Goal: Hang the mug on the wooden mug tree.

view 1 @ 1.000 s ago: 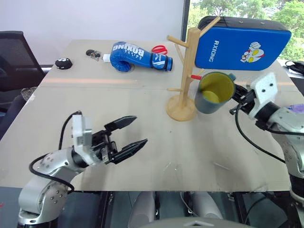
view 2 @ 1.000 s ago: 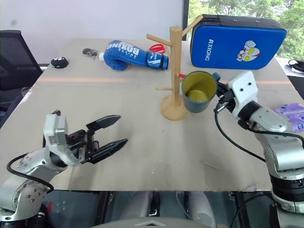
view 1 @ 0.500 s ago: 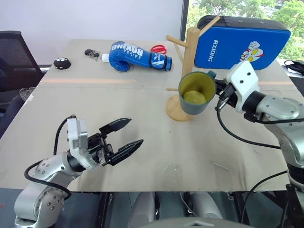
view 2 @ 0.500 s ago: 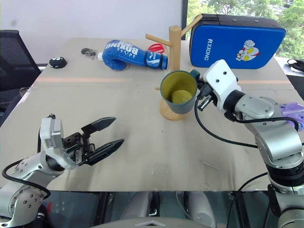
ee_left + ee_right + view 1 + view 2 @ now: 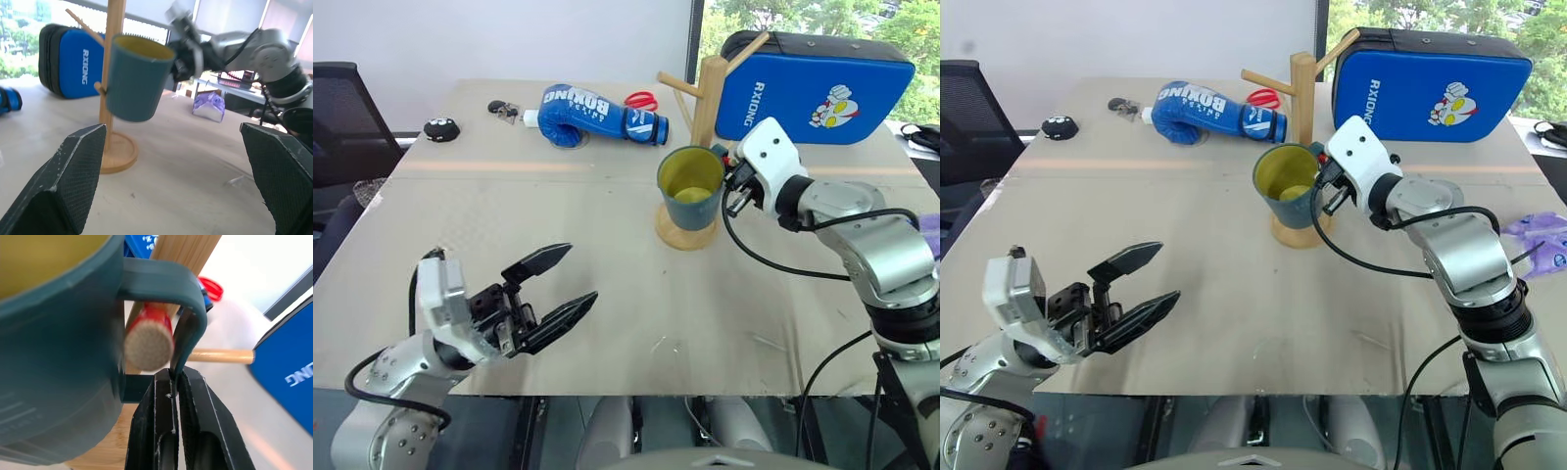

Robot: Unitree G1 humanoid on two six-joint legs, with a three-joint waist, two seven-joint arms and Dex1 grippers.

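Observation:
The dark teal mug (image 5: 690,191) with a yellow inside hangs upright against the front of the wooden mug tree (image 5: 708,93), above its round base (image 5: 685,235). My right gripper (image 5: 732,186) is shut on the mug's handle (image 5: 166,279) from the right. In the right wrist view the red-tipped peg (image 5: 148,343) pokes through the handle loop, just above my gripper (image 5: 172,382). My left gripper (image 5: 582,272) hovers open and holds nothing near the table's front left, far from the mug (image 5: 134,81).
A blue boxing glove (image 5: 592,116), red scissors (image 5: 643,100), keys (image 5: 504,110) and a small black object (image 5: 441,128) lie at the back. A blue pad (image 5: 813,88) stands behind the tree. A purple item (image 5: 1542,245) lies far right, a black chair (image 5: 342,117) left.
My right gripper has carried the mug leftward from the tree's right side to its front, and the red peg now sits inside the handle. The open left gripper has drawn back slightly.

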